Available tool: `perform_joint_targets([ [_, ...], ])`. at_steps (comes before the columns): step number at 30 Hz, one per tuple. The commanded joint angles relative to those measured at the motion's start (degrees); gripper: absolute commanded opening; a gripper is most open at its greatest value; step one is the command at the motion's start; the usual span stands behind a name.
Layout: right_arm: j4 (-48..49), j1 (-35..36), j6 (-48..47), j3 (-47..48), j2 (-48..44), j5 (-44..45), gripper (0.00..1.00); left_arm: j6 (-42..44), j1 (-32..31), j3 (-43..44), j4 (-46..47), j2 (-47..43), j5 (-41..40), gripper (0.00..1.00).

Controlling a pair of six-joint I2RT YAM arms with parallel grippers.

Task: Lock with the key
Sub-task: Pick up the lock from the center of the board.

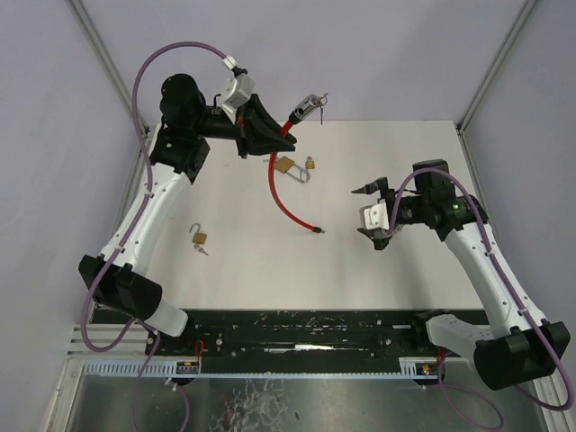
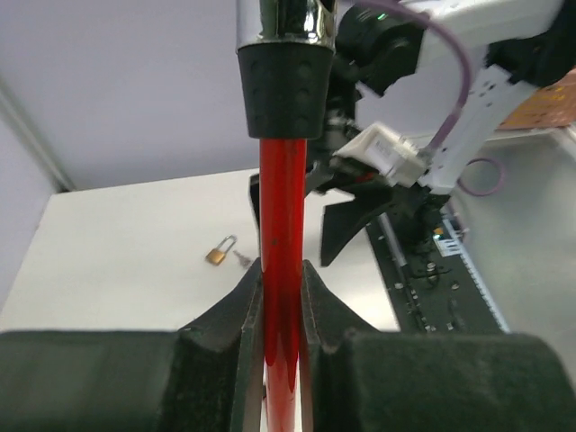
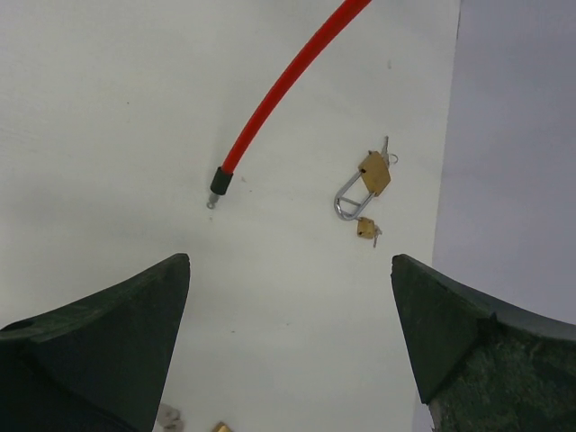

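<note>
- Top view: my left jaws are shut on the red cable [image 1: 292, 121], just below its lock head [image 1: 306, 108], and they hold this end raised above the surface [image 1: 405, 153]. A thin metal piece at the head may be the key [image 1: 321, 97], but it is too small to be sure. The free end [image 1: 317, 230] of the cable hangs above the surface. My right jaws hang near it, open and empty. A big padlock [image 1: 290, 167] and a small padlock [image 1: 310, 163] lie close to the cable, and a third padlock [image 1: 199, 238] lies apart, nearer to my left arm.
- Left wrist view: my fingers [image 2: 238, 333] press the cable from both sides. The lock head, with its black collar and shiny cap, stands upright above them.
- Right wrist view: my two fingers [image 3: 108, 333] are wide apart with nothing between them. The free end, a black tip with a small metal pin, hangs ahead above the surface.
- I judge the step to be bringing the two ends together. The next move calls for my right jaws to close on the black tip and guide the pin into the head, before the key can be turned.
</note>
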Motion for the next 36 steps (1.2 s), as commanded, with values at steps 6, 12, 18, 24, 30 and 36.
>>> perform_joint_targets([
  [6, -3.7, 6.6, -22.9, 3.2, 7.4, -2.9, 1.0, -20.4, 0.4, -0.3, 22.9, -0.1, 2.4, 0.01],
  [12, 1.5, 8.5, -14.3, 3.9, 11.2, -2.4, 0.98, -16.9, 0.4, -2.6, 20.6, -3.2, -3.1, 0.0],
  [18, 19.5, 4.0, 35.1, 16.0, 10.7, -11.9, 0.93, 9.7, -3.1, -2.3, -1.4, -8.4, -24.7, 0.0],
  [24, 59.6, -3.5, 100.7, 21.7, 12.0, -20.8, 0.88, 16.7, -8.5, -5.7, -1.6, -11.8, -44.8, 0.0],
  [30, 91.0, -3.5, 136.1, 18.5, 12.9, -17.1, 0.86, 18.3, -17.0, -9.5, 2.5, -12.0, -62.6, 0.0],
  [36, 86.7, -3.5, 137.5, 21.0, 12.7, -13.2, 0.81, 17.9, -24.1, -9.2, 1.9, -10.5, -77.1, 0.0],
])
